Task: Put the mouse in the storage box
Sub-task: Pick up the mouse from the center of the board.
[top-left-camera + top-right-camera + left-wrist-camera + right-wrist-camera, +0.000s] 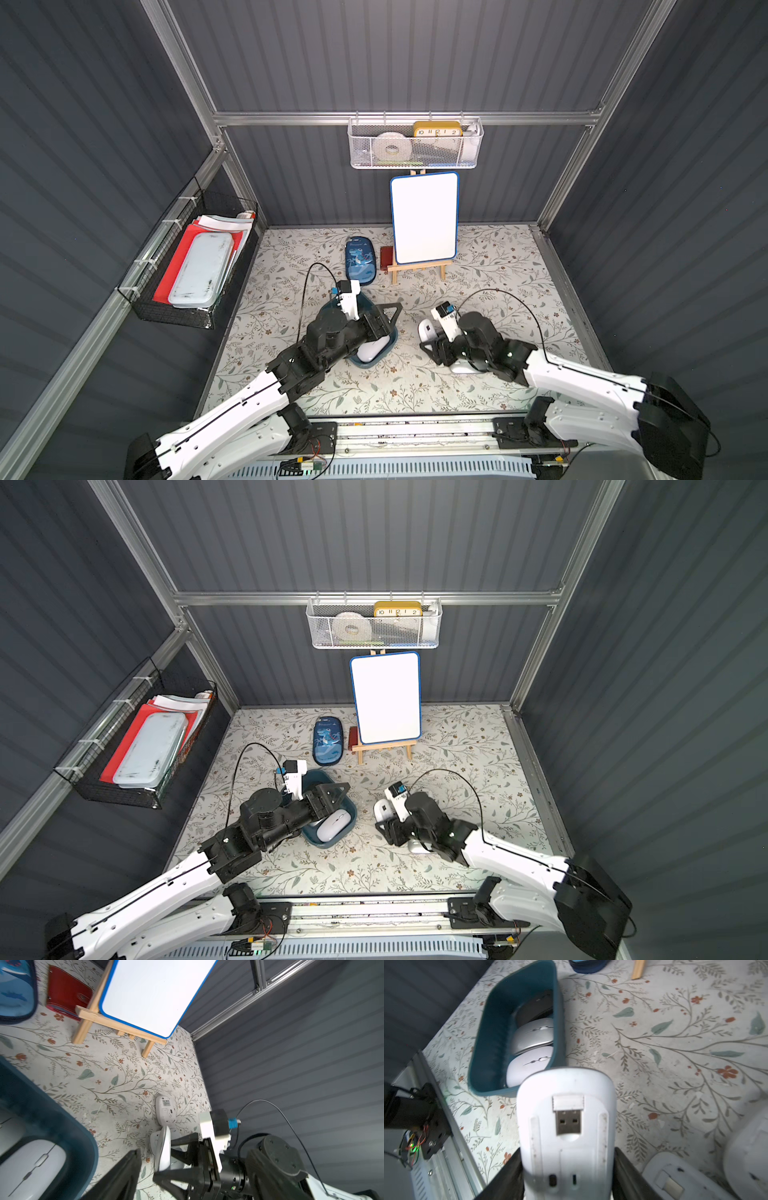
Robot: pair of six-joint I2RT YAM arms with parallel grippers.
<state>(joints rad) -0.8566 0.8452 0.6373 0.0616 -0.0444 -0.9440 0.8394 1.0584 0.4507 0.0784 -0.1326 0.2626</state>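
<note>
One white mouse clamped in right gripper, grasp done | left gripper jaws apart | next: carry over storage box

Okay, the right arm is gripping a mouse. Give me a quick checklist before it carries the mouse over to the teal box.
1. Grip: right gripper shut on the white mouse, underside facing the wrist camera: ok.
2. Held mouse lifted off the table: cannot tell.
3. Room in the storage box: three mice lie along one wall, with bare floor beside them: ok.
4. Space above the box: left gripper hangs open over it: not ok.
5. Loose mice lie close to the right gripper; whether they touch it: cannot tell.
</note>
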